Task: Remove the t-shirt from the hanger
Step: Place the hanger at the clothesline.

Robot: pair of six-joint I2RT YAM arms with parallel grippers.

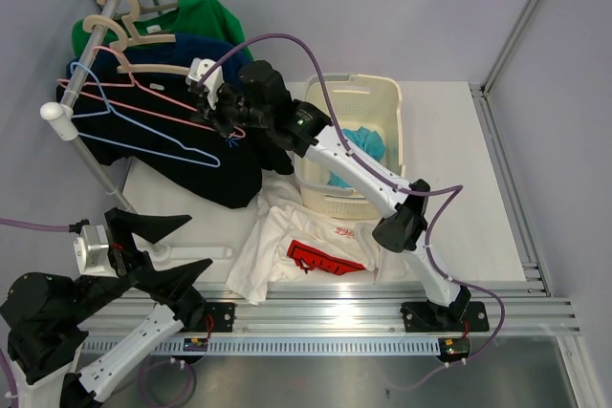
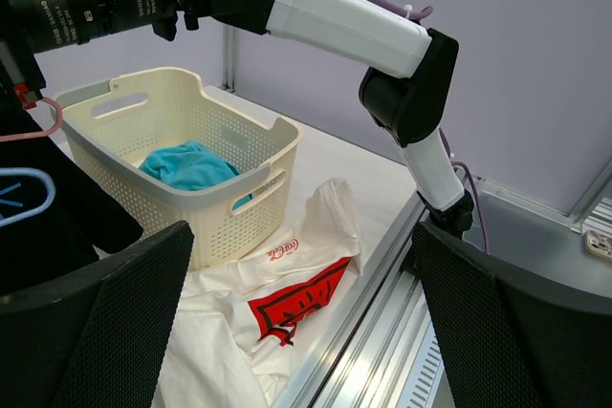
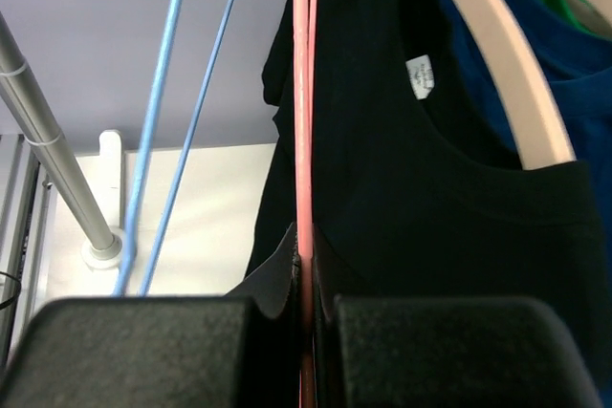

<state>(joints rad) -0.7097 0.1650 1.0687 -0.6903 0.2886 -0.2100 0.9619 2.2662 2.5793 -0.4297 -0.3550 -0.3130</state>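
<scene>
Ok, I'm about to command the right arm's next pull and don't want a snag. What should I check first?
1. Right end effector shut on the pink hanger: ok.
2. Black fabric pinched along with that wire: cannot tell.
3. Black t-shirt off the beige hanger: not ok; its collar sits around it.
4. Blue hanger outside the grip: ok, apart from the pink one.
5. Left end effector open and empty: ok.
6. Basket has room: ok, only a teal garment inside.
</scene>
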